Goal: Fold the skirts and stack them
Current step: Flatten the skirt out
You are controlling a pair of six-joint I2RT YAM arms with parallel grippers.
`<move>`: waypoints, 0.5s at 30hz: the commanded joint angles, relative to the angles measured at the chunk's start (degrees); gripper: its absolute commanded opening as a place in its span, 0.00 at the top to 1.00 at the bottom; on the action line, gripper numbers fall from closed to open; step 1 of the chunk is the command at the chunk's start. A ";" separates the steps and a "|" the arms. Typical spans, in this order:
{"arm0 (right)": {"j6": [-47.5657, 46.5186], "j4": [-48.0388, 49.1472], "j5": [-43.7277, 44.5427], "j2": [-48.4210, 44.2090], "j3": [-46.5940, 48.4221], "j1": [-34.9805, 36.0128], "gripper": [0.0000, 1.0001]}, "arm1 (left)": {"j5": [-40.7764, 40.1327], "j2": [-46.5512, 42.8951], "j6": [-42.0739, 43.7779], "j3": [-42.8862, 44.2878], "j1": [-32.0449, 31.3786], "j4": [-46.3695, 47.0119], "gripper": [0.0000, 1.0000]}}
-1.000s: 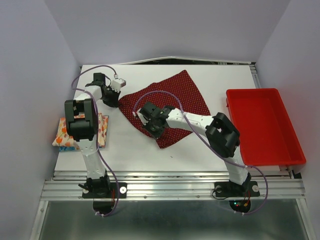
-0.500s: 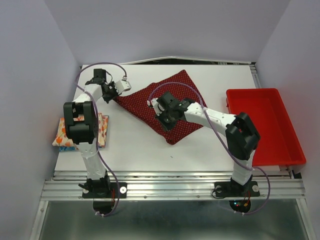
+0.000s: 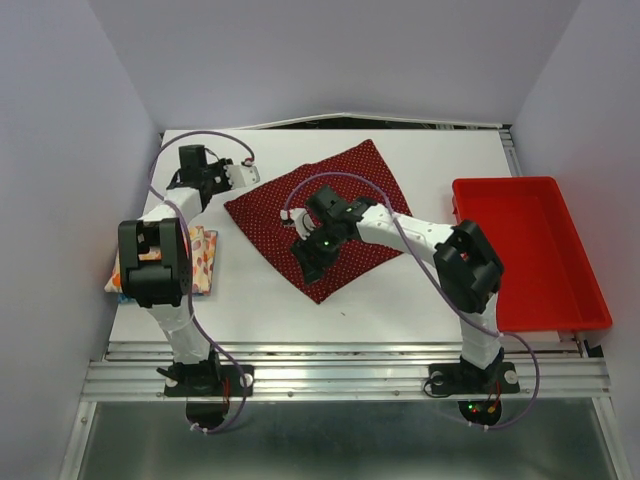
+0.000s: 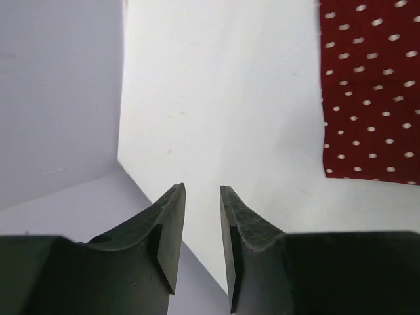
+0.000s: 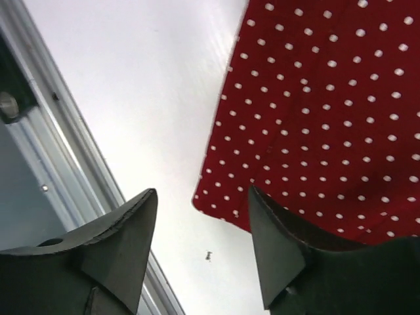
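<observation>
The dark red skirt with white dots lies spread flat as a diamond on the white table. My left gripper hovers open just off its left corner, with nothing between the fingers; the skirt's edge shows at upper right there. My right gripper stands open above the skirt's near corner, empty, with the red cloth to its right. At the table's left edge, partly hidden by the left arm, lies the folded cream-white skirt with orange flowers. A blue skirt's edge peeks out beneath it.
A red tray stands at the right side of the table. Grey walls close in the left, back and right. A metal rail runs along the near edge, close to the right gripper.
Both grippers were shut on the dark red skirt and have opened and let it go. The skirt, pulled out between them, now lies flat. The right gripper rose a little.
</observation>
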 commanded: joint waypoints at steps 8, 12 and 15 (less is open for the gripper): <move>0.48 -3.24 -7.03 -1.00 10.05 -11.51 0.41 | 4.91 -6.68 -28.83 13.92 4.72 -15.32 0.49; -9.60 -4.30 11.03 1.90 10.59 -17.33 0.51 | 3.51 -5.37 -38.35 12.79 -1.61 -23.57 0.59; -14.29 -3.69 17.41 3.66 9.62 -21.55 0.55 | 4.38 -4.49 -45.38 9.54 -6.98 -24.82 0.63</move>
